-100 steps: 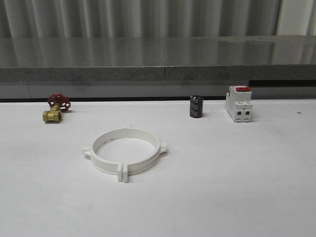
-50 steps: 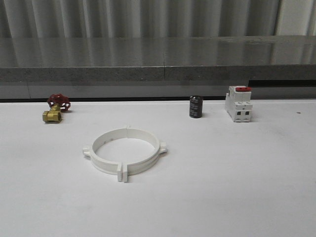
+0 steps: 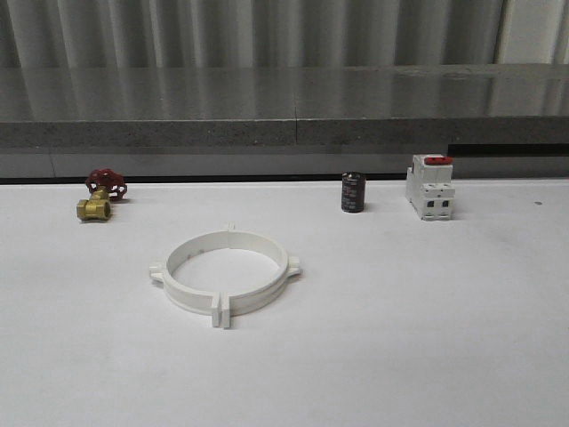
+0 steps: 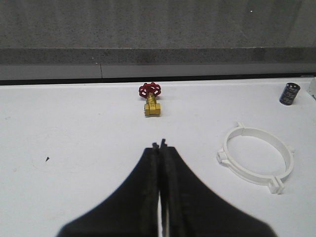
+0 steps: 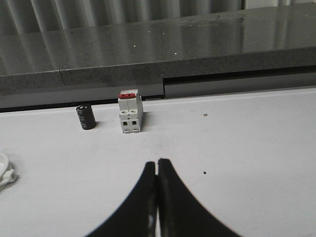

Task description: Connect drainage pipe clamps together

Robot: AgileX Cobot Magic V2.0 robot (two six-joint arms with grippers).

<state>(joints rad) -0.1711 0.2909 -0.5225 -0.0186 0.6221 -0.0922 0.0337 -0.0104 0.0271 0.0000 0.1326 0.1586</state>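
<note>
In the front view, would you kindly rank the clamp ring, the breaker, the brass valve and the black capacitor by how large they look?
1. Clamp ring, largest by far, though it sits nearest the camera.
2. Breaker.
3. Valve.
4. Capacitor, close to the valve, so those two are unsure.

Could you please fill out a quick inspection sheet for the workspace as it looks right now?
Surface: flat white table, small dark specks.
Job's things: two white plastic half-ring pipe clamps lie flat, flanges together, forming one closed ring.
Clutter: brass valve with red handwheel, black cylindrical capacitor, white boxy breaker with red switch, all along the far edge, apart from the ring.
Grippers: left end effector shut, empty; right end effector shut, empty; both away from the ring.
Cables: nothing seen.
Surroundings: grey stone ledge, corrugated wall behind.
</note>
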